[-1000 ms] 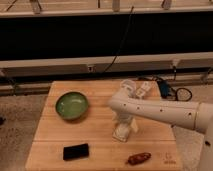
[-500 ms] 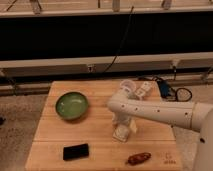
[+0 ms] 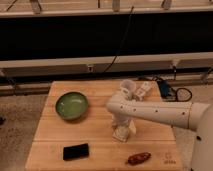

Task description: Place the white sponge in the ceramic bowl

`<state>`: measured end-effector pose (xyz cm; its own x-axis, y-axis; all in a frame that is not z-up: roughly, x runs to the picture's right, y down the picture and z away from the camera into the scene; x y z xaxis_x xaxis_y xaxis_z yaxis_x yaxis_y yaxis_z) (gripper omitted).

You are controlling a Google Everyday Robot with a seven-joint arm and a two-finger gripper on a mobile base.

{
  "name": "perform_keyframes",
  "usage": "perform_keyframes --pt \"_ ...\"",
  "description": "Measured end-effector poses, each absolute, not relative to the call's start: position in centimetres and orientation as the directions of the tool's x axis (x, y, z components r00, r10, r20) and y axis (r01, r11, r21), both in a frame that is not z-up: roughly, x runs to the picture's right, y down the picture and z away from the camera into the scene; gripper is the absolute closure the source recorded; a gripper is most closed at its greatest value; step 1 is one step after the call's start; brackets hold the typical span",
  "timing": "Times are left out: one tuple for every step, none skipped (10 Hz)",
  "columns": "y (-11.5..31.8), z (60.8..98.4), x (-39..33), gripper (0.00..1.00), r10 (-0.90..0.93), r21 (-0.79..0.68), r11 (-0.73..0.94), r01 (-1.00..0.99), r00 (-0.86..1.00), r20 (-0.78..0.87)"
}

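Note:
The green ceramic bowl sits empty on the left part of the wooden table. My white arm reaches in from the right and bends down at mid-table. The gripper points straight down with its tips at the tabletop, jaws open. The white sponge lies right at the fingertips as a pale patch, mostly covered by the gripper. It is about a hand's width to the right of the bowl.
A translucent cup and a white bottle stand at the back of the table. A black flat device lies near the front left. A reddish-brown item lies near the front right. Cables trail off the back right corner.
The arm's bend has sunk slightly toward the table. The gripper stays over the same spot, and the bowl and other items have not moved.

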<state>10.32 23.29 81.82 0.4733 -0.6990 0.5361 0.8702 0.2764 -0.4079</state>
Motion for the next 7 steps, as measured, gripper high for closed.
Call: perform_keyframes --pt "23.45 82.0 10.04 0.2 -0.702 -0.402 0.263 0.877 0.46 0.544" --pt "23.57 81.99 10.0 0.2 -0.702 -0.401 0.26 0.878 0.457 0.546" --pt "23.64 82.01 10.0 0.2 -0.703 -0.401 0.258 0.879 0.455 0.547" --pt "23.73 82.03 9.95 0.2 -0.702 -0.4 0.255 0.88 0.453 0.549" --pt "23.85 82.1 9.76 0.2 -0.703 -0.397 0.25 0.883 0.447 0.553" --pt "23.93 82.15 9.72 0.2 -0.703 -0.396 0.246 0.885 0.444 0.555" --pt "24.03 82.24 9.79 0.2 -0.704 -0.395 0.243 0.886 0.441 0.556"
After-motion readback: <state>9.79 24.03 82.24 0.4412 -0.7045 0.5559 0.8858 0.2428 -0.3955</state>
